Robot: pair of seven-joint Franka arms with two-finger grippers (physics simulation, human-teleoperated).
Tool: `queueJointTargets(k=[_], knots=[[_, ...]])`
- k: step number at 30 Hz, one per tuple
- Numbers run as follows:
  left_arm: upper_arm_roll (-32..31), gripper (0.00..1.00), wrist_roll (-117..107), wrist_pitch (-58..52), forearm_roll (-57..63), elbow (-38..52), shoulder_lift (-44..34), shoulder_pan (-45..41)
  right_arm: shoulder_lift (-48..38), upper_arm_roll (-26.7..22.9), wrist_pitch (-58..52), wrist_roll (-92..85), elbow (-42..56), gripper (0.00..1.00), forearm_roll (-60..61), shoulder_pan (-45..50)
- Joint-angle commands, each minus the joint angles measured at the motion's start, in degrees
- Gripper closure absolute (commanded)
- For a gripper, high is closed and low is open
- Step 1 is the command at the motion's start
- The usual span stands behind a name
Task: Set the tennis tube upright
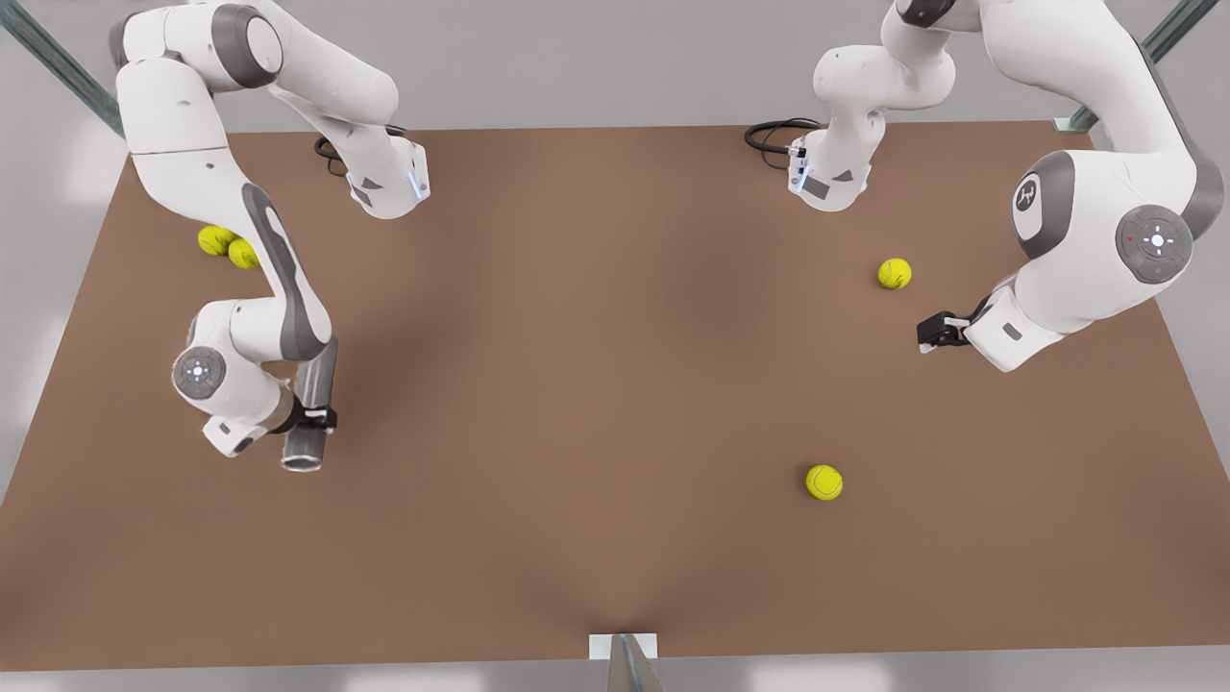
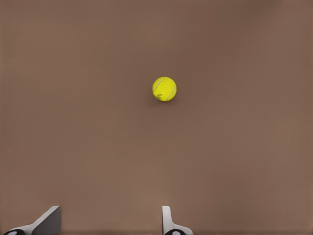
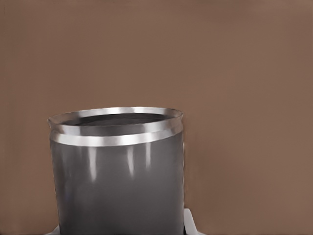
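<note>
Grey glossy tennis tube [image 1: 309, 413] sits clamped in the right gripper [image 1: 317, 419] far to the front view's left of the brown table [image 1: 596, 404]; rightward, the left gripper [image 1: 930, 334] hangs spread apart beside a yellow-green tennis ball [image 1: 895, 273].

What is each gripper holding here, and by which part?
The right gripper grips the tennis tube near its open rimmed end. The left gripper is open and holds nothing.
</note>
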Motion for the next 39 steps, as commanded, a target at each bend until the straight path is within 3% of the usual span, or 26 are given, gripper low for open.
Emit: queueJointTargets(k=[1,9,13,19,22,24,25,27,31,36,38,39], knots=[[0.0,0.0,-0.22,-0.01,0.03,0.03,-0.06,0.09,0.17,0.05,-1.76,-4.52,2.27,0.31,-0.93,2.44],[0.0,0.0,-0.13,0.43,0.03,0.03,0.12,0.09,4.56,-0.04,-1.76,-36.59,12.38,0.3,-5.58,14.48],[0.0,0.0,-0.22,0.43,0.03,0.03,0.12,0.09,9.66,-0.04,-1.67,-52.6,19.24,0.28,-5.68,15.02],[0.0,0.0,-0.31,0.95,0.12,0.03,0.47,0.44,9.84,0.14,-2.02,-57.0,21.7,0.29,-4.97,24.86],[0.0,0.0,-0.31,1.22,0.12,0.03,0.47,0.79,9.84,4.27,-2.02,-58.23,21.79,0.29,-5.06,26.0],[0.0,0.0,-0.31,1.22,0.12,0.03,0.47,0.79,9.84,4.36,-2.02,-58.23,21.88,0.29,-5.06,29.43],[0.0,0.0,-0.31,1.22,0.12,0.03,0.47,0.79,9.84,4.36,-1.76,-58.23,21.97,0.35,-5.15,30.31],[0.0,0.0,-0.31,1.22,0.12,-0.06,0.47,0.79,9.92,4.45,-1.67,-57.7,23.64,0.3,-5.06,34.18],[0.0,0.0,-0.31,1.3,0.12,0.03,0.29,0.79,11.68,4.45,-1.23,-57.53,24.77,0.3,-5.32,40.06],[0.0,0.0,-0.31,1.74,0.03,0.03,0.55,0.97,21.52,2.87,-5.45,-51.37,39.45,0.16,-5.41,47.88],[0.0,0.0,-0.31,2.01,0.03,-0.06,0.82,1.32,28.2,0.67,-12.83,-48.65,52.02,0.09,-5.32,53.16],[0.0,0.0,-0.31,2.01,0.03,0.03,0.82,1.32,29.7,-2.93,-13.01,-46.72,54.13,0.07,-5.24,56.76]])
